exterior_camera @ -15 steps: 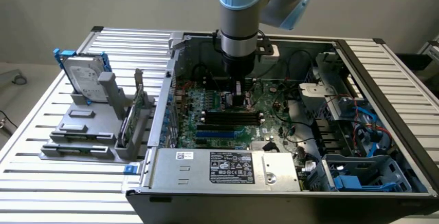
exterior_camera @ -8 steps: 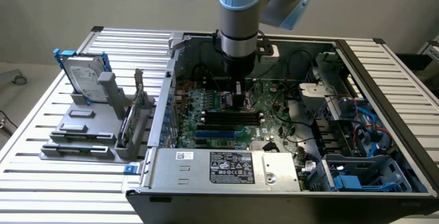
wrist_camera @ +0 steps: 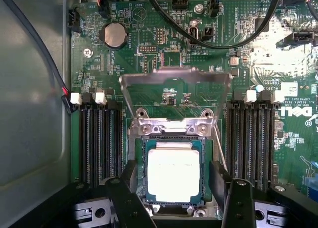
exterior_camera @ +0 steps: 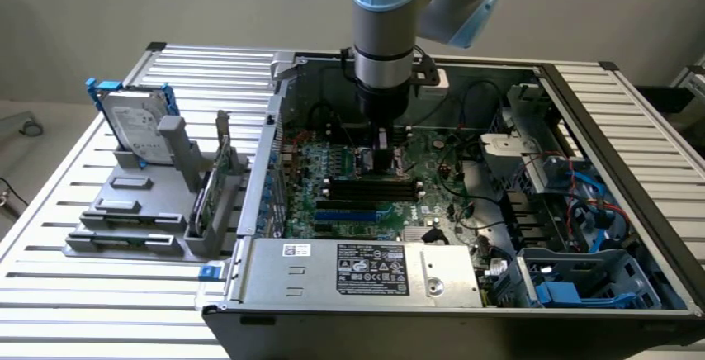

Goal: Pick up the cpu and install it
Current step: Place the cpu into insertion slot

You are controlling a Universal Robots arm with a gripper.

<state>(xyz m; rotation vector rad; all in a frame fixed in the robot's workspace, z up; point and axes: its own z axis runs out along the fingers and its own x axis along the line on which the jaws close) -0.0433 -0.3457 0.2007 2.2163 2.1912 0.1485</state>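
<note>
While the fingers (wrist_camera: 129,181) sit spread either side of the cpu (wrist_camera: 173,171) with gaps showing, nothing's gripped: gripper (wrist_camera: 174,182) released. cpu lies flat in the socket (wrist_camera: 171,127), metal lid up, edges square to the frame and parallel with the memory slots (wrist_camera: 97,138) flanking it. Near-square, no clear long axis. Load plate (wrist_camera: 174,84) raised. DELL logo (wrist_camera: 293,111) printed on motherboard (wrist_camera: 238,39); power supply label (exterior_camera: 372,267) unreadable. Exterior view: arm (exterior_camera: 385,46) reaches down into the open case (exterior_camera: 573,104).

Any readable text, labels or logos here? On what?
"DELL": white DELL logo printed on the motherboard.
Fine print beside it: too small to read.
power supply label: too small to read.
hard drive label: too small to read.
cpu top: no legible marking.
</note>
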